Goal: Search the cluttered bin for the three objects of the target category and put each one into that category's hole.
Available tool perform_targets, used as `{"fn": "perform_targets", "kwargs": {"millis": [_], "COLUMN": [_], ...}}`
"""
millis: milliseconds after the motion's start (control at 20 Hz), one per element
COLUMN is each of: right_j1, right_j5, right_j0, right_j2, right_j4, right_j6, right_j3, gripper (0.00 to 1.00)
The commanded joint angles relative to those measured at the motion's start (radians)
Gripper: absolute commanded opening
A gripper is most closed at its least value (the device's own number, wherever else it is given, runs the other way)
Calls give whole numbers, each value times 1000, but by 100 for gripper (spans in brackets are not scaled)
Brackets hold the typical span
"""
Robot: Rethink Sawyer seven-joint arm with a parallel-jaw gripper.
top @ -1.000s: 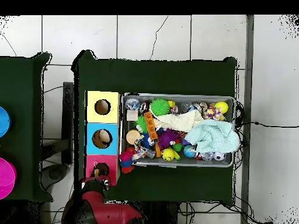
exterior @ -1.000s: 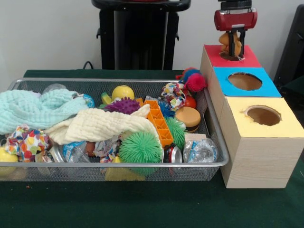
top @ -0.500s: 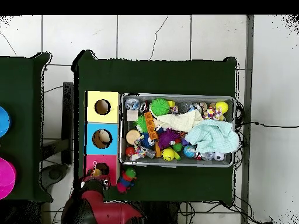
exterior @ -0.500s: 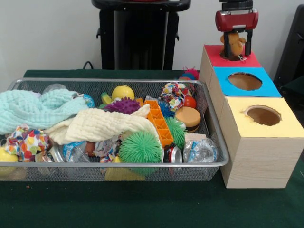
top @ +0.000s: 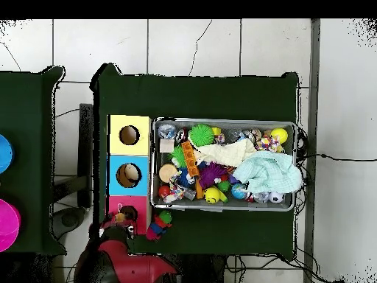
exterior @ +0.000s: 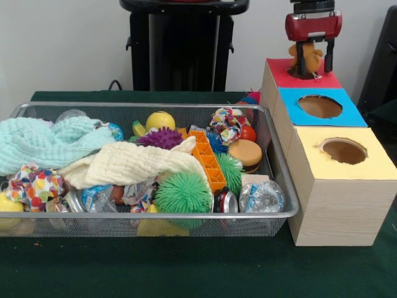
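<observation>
The gripper (exterior: 313, 68) is over the red box top (exterior: 276, 71), right above the red hole (exterior: 299, 76). Its jaws are open around a small orange-brown stuffed toy (exterior: 308, 57). The toy is still between the two fingers.

A second ago the gripper was just as high and held the toy. Now the jaws are open, and the toy is still up by the fingers. So the toy is not in the hole yet. The jaws have let go, but the toy may be stuck to them. I think the arm has to go down.

One more thing has moved. A fuzzy red and blue toy (exterior: 250, 97) sat at the corner of the wire bin (exterior: 276, 162), right by the boxes. Now it is out of the bin, on the green table behind it, near the red box (top: 158, 225). If it is one of the three toys to find, the robot has to look for it there, not in the bin
</observation>
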Motion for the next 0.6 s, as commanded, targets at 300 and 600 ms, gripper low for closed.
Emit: {"fn": "perform_targets", "kwargs": {"millis": [300, 600], "right_j1": [10, -8], "right_j5": [75, 82], "right_j0": [2, -1], "right_j2": [28, 6], "right_j4": [57, 32], "right_j6": [202, 157], "right_j3": [-168, -202], "gripper": [100, 100]}}
